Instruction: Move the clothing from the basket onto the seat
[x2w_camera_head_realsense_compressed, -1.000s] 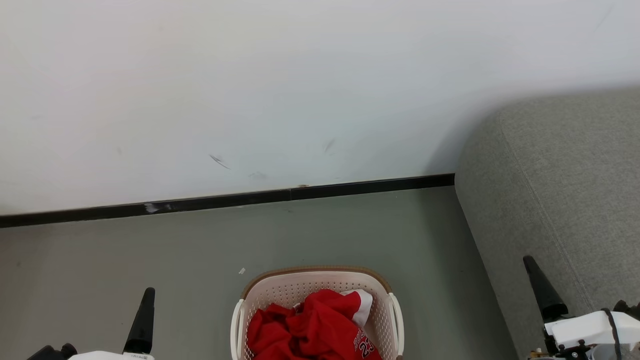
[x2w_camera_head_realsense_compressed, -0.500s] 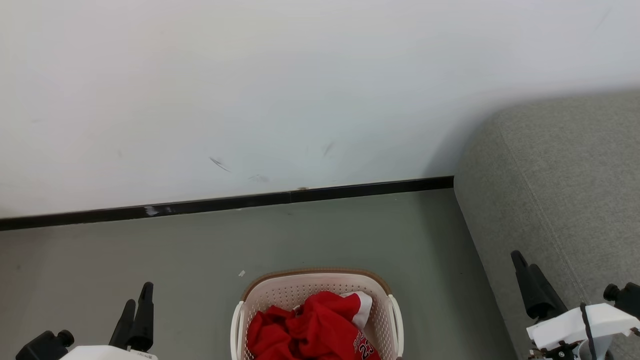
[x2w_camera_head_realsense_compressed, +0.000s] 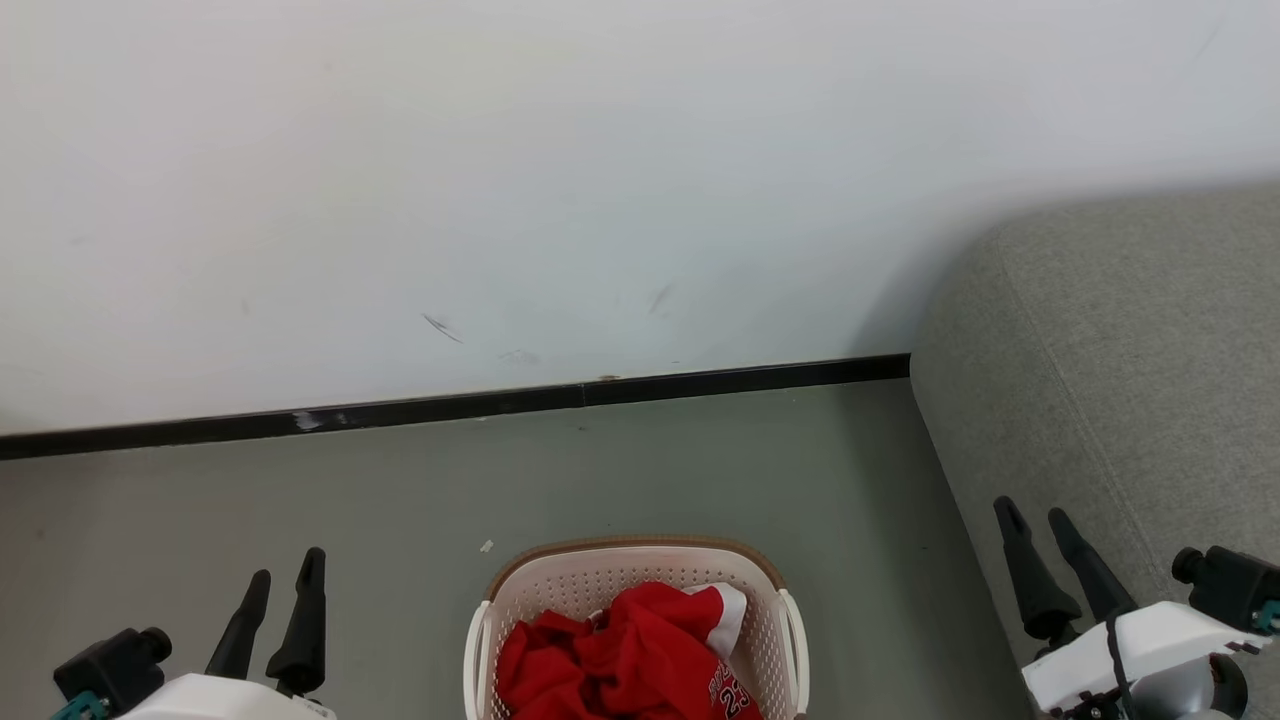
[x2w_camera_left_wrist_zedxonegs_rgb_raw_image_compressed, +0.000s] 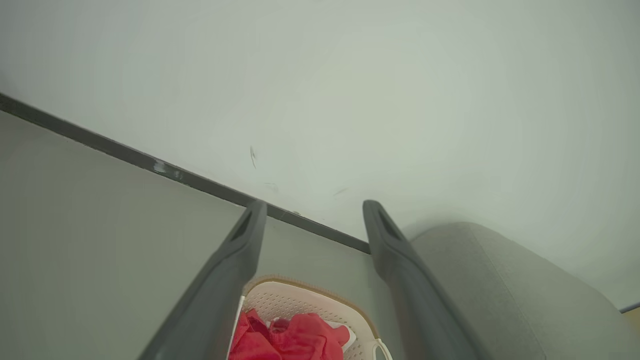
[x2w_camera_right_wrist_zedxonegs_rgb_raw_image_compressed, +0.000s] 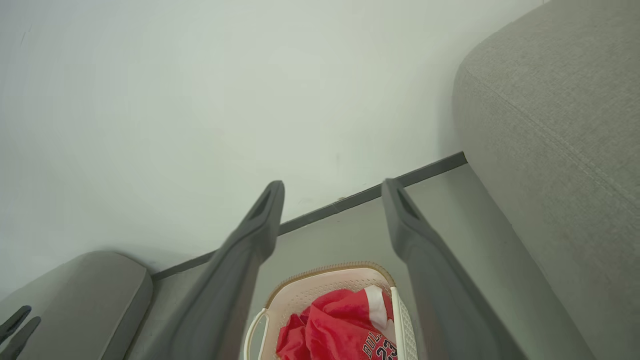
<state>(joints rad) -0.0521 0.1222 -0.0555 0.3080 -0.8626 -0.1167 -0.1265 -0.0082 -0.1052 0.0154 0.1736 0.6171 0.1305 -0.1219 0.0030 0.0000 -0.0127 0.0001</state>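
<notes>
Left gripper (x2w_camera_head_realsense_compressed: 289, 565), against a second ago: rolled from one edge-on finger to two fingers side by side, otherwise near the same spot at lower left.
Right gripper (x2w_camera_head_realsense_compressed: 1030, 509), against a second ago: rolled likewise, and drifted inward toward the basket (x2w_camera_head_realsense_compressed: 630, 546).
Left fingers (x2w_camera_left_wrist_zedxonegs_rgb_raw_image_compressed: 235, 270): spread wide, holding nothing, tips up over bare floor (x2w_camera_head_realsense_compressed: 300, 490).
Right fingers (x2w_camera_right_wrist_zedxonegs_rgb_raw_image_compressed: 250, 250): spread wide too, empty, seen against the near flank of the seat (x2w_camera_head_realsense_compressed: 1120, 380).
Clothing (x2w_camera_head_realsense_compressed: 620, 650): red heap with white trim and a black "23", piled in the basket at bottom centre of the head view; none on the seat.
Basket to seat: near, with a strip of floor between; seat off to the right.
Bearing from the fingers: below and inboard of both pairs, back toward the robot's body; low between the fingers in each wrist view.
Nearer arm, as a judgement: about even, left a shade closer in the head view; right arm on the seat's side, so likely the shorter carry.
Long axis of the basket: near end cut off by the frame edge, cannot tell.
</notes>
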